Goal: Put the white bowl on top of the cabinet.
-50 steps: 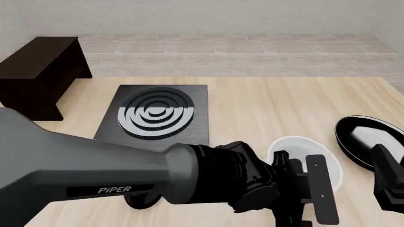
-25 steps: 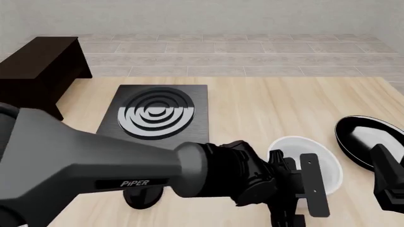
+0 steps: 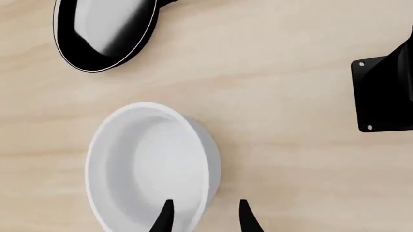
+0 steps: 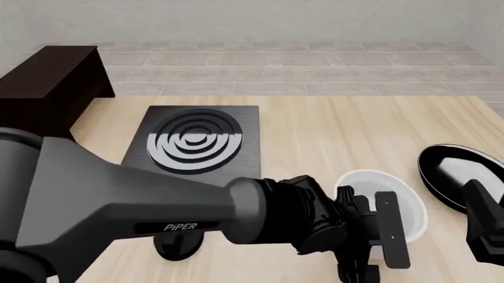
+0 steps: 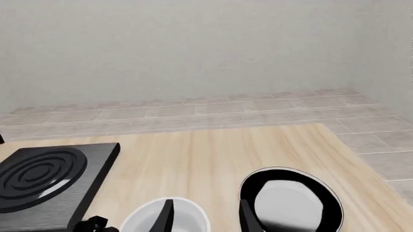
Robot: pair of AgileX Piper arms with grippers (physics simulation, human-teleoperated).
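The white bowl [image 4: 405,206] [image 3: 148,164] sits upright on the table at the front right, partly behind my left arm. My left gripper [image 3: 206,220] points down at the bowl's near rim. It is open, with one fingertip over the bowl's inside and the other outside its wall. The dark cabinet [image 4: 47,82] stands at the far left of the table, well away from the bowl. My right gripper [image 5: 206,220] is open and holds nothing. It hovers at the right edge of the front view, beside the bowl [image 5: 145,221].
A flat black stove slab [image 4: 193,141] with rings lies between the cabinet and the bowl. A black-rimmed plate [image 4: 457,177] lies just right of the bowl. My bulky left arm [image 4: 157,218] crosses the front of the table.
My left gripper has shifted slightly left and farther in at the bowl's rim, and the left arm has swung higher in the view. The bowl and the right arm have not moved.
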